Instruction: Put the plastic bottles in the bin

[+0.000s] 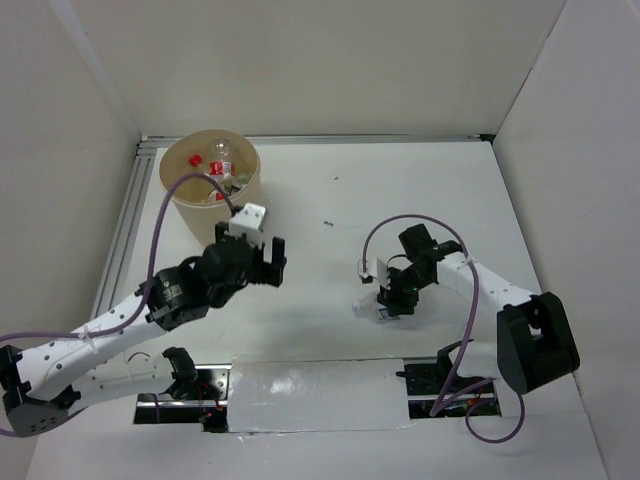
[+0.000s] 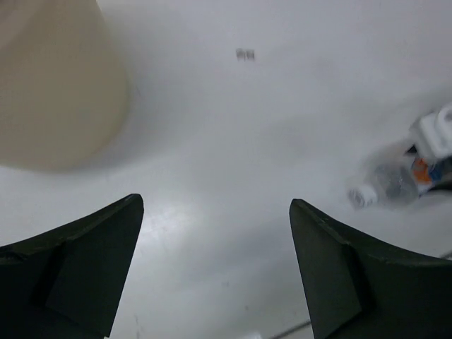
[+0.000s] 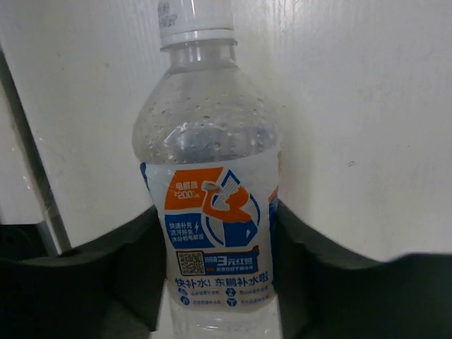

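1. The right gripper (image 3: 222,296) is clenched on a clear bottle (image 3: 215,233) with a blue-white label. Its dark fingers (image 3: 120,275) press the label from both sides, and the white cap points away from the wrist
2. The left gripper (image 2: 215,212) hangs released with its jaws wide and nothing between them, just beside the bin (image 1: 190,218)
3. The bin stands at the far left of the table (image 1: 330,180), well apart from the held bottle. Other bottles (image 1: 220,165), some red-capped, already lie inside it
4. This looks like the grasp of the last bottle left outside. The next move calls for a lift high enough to clear the rim, then a long carry leftward that avoids the left arm, with release only once over the opening
5. The table is plain white with one small dark mark (image 1: 327,223). White walls (image 1: 330,60) box it in, and a metal rail (image 1: 125,230) runs along its left edge
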`<act>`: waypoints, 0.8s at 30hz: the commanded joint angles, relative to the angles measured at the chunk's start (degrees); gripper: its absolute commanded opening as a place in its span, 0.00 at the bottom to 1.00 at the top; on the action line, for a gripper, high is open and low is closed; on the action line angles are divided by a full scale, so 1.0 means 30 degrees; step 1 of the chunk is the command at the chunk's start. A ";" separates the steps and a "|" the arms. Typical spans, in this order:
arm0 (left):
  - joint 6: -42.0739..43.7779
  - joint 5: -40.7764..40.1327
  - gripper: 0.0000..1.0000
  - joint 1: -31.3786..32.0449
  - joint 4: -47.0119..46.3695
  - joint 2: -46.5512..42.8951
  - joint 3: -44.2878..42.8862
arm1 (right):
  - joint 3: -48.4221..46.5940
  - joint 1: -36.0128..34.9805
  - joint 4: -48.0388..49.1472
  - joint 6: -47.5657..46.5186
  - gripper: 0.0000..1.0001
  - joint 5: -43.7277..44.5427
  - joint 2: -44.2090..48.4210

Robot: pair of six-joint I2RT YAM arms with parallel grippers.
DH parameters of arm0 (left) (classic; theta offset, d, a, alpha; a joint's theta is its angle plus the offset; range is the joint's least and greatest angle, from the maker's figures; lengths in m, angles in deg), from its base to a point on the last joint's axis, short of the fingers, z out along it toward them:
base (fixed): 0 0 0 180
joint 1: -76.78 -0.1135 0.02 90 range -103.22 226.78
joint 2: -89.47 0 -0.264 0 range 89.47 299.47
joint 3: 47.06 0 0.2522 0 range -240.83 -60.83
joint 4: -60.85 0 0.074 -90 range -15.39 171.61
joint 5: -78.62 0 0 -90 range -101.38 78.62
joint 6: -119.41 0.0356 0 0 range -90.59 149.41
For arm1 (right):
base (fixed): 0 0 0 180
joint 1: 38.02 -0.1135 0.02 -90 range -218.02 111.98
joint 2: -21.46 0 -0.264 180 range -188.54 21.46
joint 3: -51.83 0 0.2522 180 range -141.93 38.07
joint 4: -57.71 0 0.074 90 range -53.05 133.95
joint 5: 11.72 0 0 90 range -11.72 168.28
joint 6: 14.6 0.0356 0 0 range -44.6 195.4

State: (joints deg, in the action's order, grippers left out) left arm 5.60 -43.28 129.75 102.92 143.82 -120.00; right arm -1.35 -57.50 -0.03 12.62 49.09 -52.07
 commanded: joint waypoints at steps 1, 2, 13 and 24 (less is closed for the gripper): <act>-0.5060 0.0585 0.97 0.1178 0.0901 -0.1120 0.3254 | -0.0217 -0.0155 0.0807 -0.0400 0.49 0.1146 -0.0360; -0.6955 0.0759 0.95 0.1964 0.0903 -0.1704 0.3899 | -0.1032 -0.0155 0.0225 -0.0603 0.37 0.0914 -0.0535; -1.2801 0.1693 0.94 0.6042 -0.1227 0.0484 0.8118 | -2.0793 -0.1259 0.1466 0.7027 0.30 -0.4094 -0.6677; -1.4738 0.2430 0.94 0.7158 -0.2202 0.0605 1.0495 | -2.9656 -0.7651 1.0440 1.2051 0.33 -0.3255 -1.3655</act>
State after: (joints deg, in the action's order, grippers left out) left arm -35.32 -36.02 150.49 99.01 146.90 -89.29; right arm -84.88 -76.95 21.23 42.54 38.44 -89.03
